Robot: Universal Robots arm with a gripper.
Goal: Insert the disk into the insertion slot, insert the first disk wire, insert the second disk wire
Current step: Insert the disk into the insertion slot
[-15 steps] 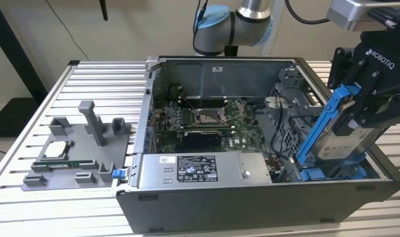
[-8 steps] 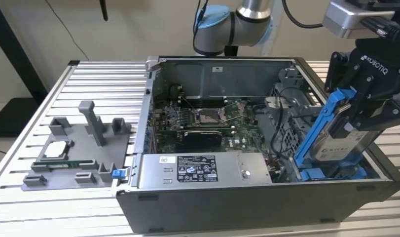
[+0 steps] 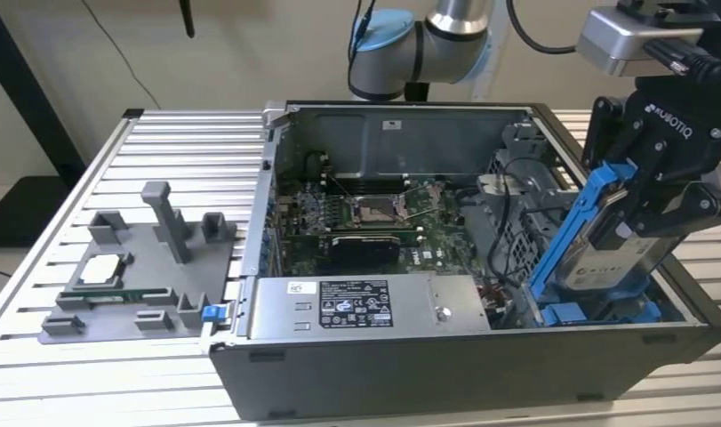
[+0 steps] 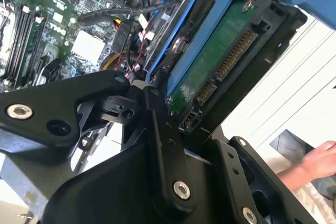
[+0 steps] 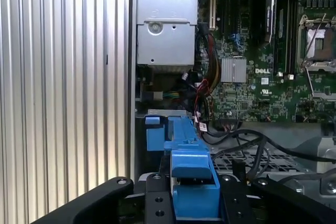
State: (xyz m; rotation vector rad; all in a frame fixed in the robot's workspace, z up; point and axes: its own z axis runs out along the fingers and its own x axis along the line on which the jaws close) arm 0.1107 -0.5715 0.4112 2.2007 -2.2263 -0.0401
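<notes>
The exterior view stands off the slatted table [image 3: 52,374] and looks down at a slant into the open computer case [image 3: 455,365] from a middling distance, with the gripper [image 3: 643,222] at three o'clock of the case. The first wrist view looks down past the disk [image 5: 191,182], close above the case. The second wrist view sits tight against the disk's underside [image 4: 220,61], facing obliquely inward. All three share the motherboard [image 3: 372,213] [image 5: 252,77] [image 4: 52,3].
</notes>
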